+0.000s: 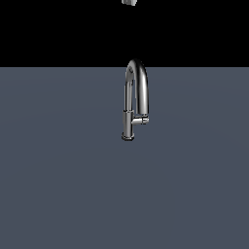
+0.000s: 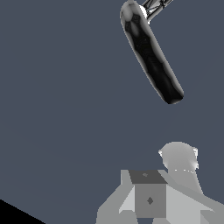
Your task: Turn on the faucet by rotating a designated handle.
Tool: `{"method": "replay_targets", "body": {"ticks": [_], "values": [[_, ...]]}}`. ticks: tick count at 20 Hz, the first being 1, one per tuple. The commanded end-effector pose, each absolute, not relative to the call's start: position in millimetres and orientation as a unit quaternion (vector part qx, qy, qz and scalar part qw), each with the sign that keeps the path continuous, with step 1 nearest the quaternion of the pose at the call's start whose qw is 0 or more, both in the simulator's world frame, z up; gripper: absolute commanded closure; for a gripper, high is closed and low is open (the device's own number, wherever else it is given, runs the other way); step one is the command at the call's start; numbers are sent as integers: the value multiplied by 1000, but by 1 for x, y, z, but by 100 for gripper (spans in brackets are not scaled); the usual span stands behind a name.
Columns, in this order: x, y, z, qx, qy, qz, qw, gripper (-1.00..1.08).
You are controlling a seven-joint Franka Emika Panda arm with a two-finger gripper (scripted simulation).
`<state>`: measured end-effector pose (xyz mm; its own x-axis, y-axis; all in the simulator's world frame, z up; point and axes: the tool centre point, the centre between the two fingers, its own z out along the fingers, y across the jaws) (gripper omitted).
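In the exterior view the faucet (image 1: 133, 99) stands upright on the flat grey surface (image 1: 58, 185), just right of the picture's centre. Its arched spout rises toward twelve o'clock and curves back down on the three o'clock side. The handle (image 1: 142, 119) is a short chrome stub jutting from the slim body toward three o'clock, low on the faucet, just under the spout's open end. Only a pale scrap of the gripper (image 1: 129, 2) shows, at the very top edge, well above the faucet and apart from it.

In the wrist view the spout's arch appears as a dark glossy bar toward one o'clock, with the surface behind it. The gripper's blocky grey fingers fill the five to six o'clock region. How their tips sit relative to each other is not clear, so I cannot tell whether the pincer is spread or pressed together.

By my reading nothing is done: the handle is untouched, and approach, contact and rotation all remain.
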<state>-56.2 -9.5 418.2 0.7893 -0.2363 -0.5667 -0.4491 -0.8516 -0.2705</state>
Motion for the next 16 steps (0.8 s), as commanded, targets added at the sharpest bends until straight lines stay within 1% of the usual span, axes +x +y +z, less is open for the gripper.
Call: {"method": "replay_targets", "body": {"ticks": [1,16], "values": [[-43,-13,410,-913,200,283,214,108],[25,-37,351,-830,284,376,299,108]]}}
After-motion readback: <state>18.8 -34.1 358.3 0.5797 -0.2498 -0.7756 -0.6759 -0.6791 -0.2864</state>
